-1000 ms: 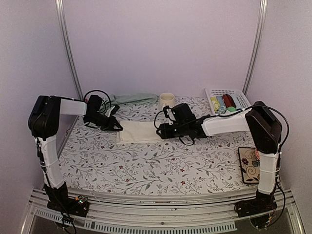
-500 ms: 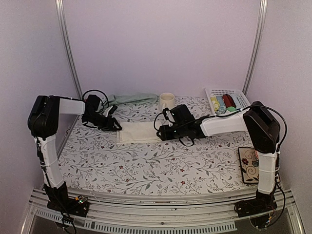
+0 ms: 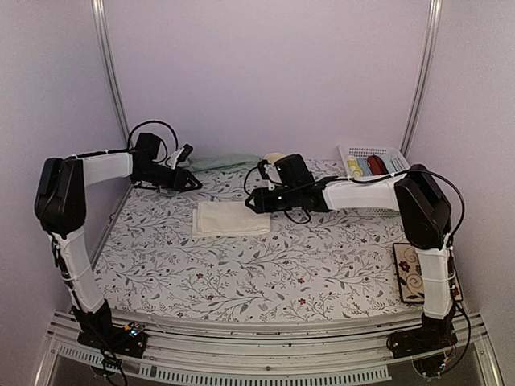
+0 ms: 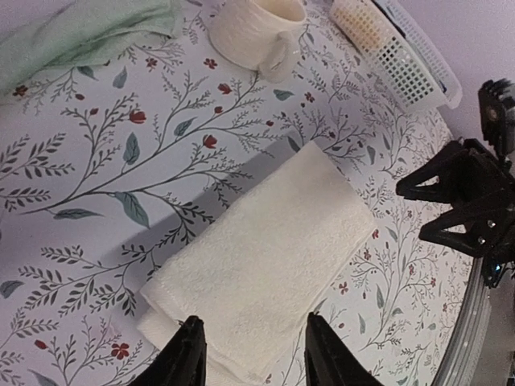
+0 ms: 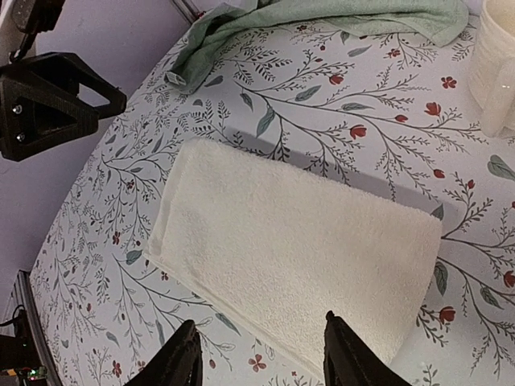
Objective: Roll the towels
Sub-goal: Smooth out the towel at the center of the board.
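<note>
Cream towel (image 3: 231,218) lies flat mid-table (image 3: 282,273), folded into a neat rectangle and not rolled. Green towel (image 3: 221,162) sits bunched at the back edge, to the left of the mug (image 4: 257,28), also unrolled. Judged progress: neither roll started.

Left gripper (image 3: 187,181) hovers off the cream towel's left end, jaws parted, nothing between them. Right gripper (image 3: 253,201) hovers off the right end, jaws likewise parted and empty. Neither touches cloth. Both wrist views look down on the towel with bare fingers framing it.

Risks from here:
- Pinch catches only the top layer at an edge, so the fold peels open instead of curling.
- One arm leads the other, so the roll goes cone-shaped or skews on the table.
- Soft terry has no stiffness, so a loose first turn means a slack roll that springs open on release.
- Grippers sit near each other over a small towel, so they could collide if both close in on the middle.
- Mug sits near the green towel and just behind the right arm, with the basket (image 3: 374,161) further right. A reach back for the green towel could knock the mug.
</note>
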You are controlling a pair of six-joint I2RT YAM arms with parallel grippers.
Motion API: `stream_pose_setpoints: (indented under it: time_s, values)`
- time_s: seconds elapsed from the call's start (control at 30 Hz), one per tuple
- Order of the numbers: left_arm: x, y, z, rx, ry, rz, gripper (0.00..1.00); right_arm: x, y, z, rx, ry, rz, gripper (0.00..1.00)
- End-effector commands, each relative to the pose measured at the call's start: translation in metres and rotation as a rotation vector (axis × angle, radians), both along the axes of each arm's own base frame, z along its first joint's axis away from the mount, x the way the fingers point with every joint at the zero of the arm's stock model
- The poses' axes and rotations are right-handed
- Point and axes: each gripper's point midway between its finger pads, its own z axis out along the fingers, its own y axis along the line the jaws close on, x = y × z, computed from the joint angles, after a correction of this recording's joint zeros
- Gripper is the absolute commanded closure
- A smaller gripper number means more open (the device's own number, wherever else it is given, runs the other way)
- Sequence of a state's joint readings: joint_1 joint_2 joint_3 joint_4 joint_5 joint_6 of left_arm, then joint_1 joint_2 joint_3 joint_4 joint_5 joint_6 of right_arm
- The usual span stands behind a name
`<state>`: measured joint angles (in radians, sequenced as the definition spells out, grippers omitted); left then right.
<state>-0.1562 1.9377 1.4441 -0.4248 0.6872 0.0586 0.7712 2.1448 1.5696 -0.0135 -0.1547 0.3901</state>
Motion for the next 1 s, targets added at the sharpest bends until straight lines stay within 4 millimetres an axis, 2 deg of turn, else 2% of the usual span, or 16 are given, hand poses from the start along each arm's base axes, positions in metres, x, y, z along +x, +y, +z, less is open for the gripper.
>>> stream_pose_setpoints:
  time_s: [0.0,0.1,0.27,0.43,0.6,0.73,0.97]
  values:
    - [-0.006,-0.038,-0.015,-0.072,0.016,-0.116,0.58,0.011,0.007,-0.014,0.085,0.085,0.044,0.49]
    - [-0.004,-0.048,-0.035,-0.082,0.046,-0.124,0.58,0.014,0.016,-0.023,0.107,0.118,0.064,0.49]
    - [0.003,-0.043,-0.071,-0.038,0.101,-0.070,0.61,0.012,0.020,-0.050,0.106,0.188,0.074,0.49]
    - [0.003,-0.025,-0.108,0.053,0.155,0.002,0.62,0.006,0.007,-0.074,0.072,0.250,0.034,0.49]
    - [-0.004,-0.019,-0.124,0.091,0.189,0.010,0.59,-0.003,-0.008,-0.098,0.029,0.317,-0.003,0.49]
    - [-0.013,-0.022,-0.117,0.068,0.188,-0.024,0.49,-0.010,-0.014,-0.108,0.002,0.366,-0.017,0.49]
    - [-0.017,-0.028,-0.052,0.033,0.045,-0.078,0.39,-0.018,-0.022,-0.087,0.002,0.371,-0.024,0.49]
